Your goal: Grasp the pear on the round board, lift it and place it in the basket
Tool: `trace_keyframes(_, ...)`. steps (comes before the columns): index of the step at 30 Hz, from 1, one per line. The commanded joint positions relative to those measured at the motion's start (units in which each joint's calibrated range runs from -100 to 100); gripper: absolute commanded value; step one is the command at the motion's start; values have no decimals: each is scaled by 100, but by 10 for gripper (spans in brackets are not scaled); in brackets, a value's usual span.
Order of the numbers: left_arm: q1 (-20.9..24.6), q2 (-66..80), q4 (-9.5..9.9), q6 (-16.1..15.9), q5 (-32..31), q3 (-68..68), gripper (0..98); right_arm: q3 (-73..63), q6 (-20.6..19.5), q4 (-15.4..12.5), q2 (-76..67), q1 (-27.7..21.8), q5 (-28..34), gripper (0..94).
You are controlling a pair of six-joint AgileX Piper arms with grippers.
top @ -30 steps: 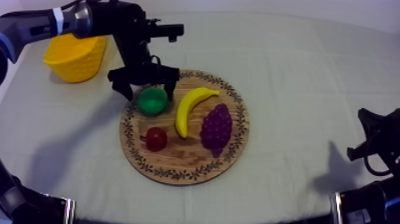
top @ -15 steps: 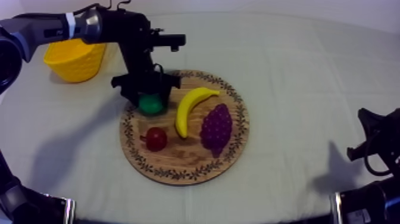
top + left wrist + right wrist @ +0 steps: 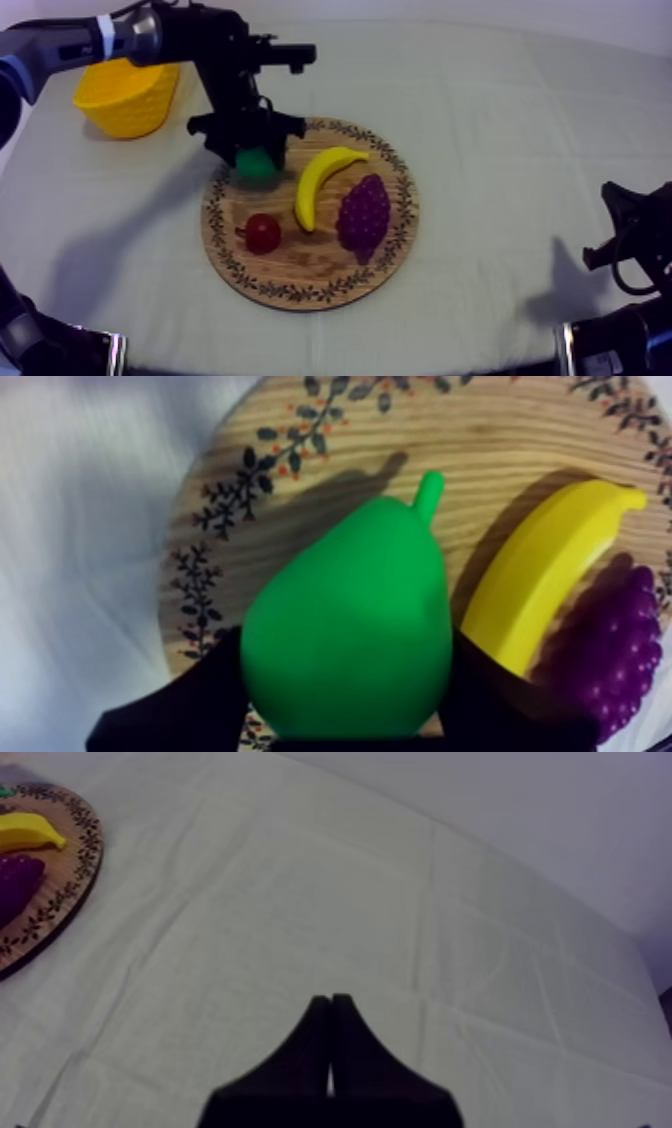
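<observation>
Our left claw (image 3: 250,150) is pinching the pear (image 3: 345,636), with black fingers (image 3: 180,706) pressed on both flanks, right over the wooden board (image 3: 310,265) at its eleven o'clock edge. We cannot tell whether the pear touches the wood. The banana (image 3: 322,180) lies just beside it toward one o'clock, grapes (image 3: 365,215) at three, small red fruit (image 3: 263,232) at eight. The yellow basket (image 3: 125,100) sits at the bench's (image 3: 500,120) ten o'clock. Our right claw (image 3: 330,1022) is pressed together over bare cloth at four o'clock.

Top cam slants down, L wrist close over board (image 3: 330,426), R wrist far, board shared
</observation>
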State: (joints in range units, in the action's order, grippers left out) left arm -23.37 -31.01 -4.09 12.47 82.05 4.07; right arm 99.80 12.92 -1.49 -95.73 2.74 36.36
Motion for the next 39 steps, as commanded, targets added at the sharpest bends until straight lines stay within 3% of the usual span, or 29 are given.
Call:
trace_keyframes(1, 15, 225, 16, -43, 107, -118, 448, -2, 0, 0, -3, 2, 2, 4)
trace_keyframes(19, 329, 1473, 381, -144, 1672, -1685, 433, -2, 0, 0, -3, 2, 2, 4)
trace_keyframes(30, 630, 1637, 403, -281, 1776, -2104, 422, -2, 0, 0, -3, 2, 2, 4)
trace_keyframes(39, 1300, 1599, 428, -456, 1776, -2250, 412, -2, 0, 0, -3, 2, 2, 4)
